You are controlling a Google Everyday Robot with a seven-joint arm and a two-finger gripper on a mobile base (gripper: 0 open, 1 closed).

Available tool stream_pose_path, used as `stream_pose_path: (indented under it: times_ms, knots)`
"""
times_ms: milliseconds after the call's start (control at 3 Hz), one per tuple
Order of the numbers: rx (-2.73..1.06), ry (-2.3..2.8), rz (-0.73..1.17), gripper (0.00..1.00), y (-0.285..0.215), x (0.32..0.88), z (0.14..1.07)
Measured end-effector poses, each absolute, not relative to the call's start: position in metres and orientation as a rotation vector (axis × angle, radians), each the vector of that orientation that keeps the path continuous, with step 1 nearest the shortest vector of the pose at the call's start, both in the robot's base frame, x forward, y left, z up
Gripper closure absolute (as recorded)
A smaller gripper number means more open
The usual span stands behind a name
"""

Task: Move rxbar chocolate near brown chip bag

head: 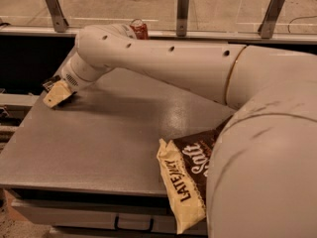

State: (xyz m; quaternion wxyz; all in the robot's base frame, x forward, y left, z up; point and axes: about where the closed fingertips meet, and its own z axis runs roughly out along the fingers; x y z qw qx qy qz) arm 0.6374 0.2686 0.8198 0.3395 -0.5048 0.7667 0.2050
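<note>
Because the rxbar chocolate lies at the far left edge of the table, well apart from the brown chip bag at the near edge, the tool reaches there; whether it grips the bar, I cannot tell.

I have the gripper at the far left edge of the tabletop, with the rxbar chocolate touching its far-left side; I cannot tell whether the bar rests on the surface. The brown chip bag lies at the near right, well apart from both, overhanging the near edge and partly behind the arm. A can stands at the far edge, behind the arm.
</note>
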Motion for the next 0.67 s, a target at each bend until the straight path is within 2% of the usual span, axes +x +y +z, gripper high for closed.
stream_pose_path:
  times_ms: [333,667]
  knots:
    - [-1.314,1.996,0.534,0.95,0.2686,0.6373,0.8241]
    - [-1.314,1.996,0.534,1.0,0.2686,0.6374,0.827]
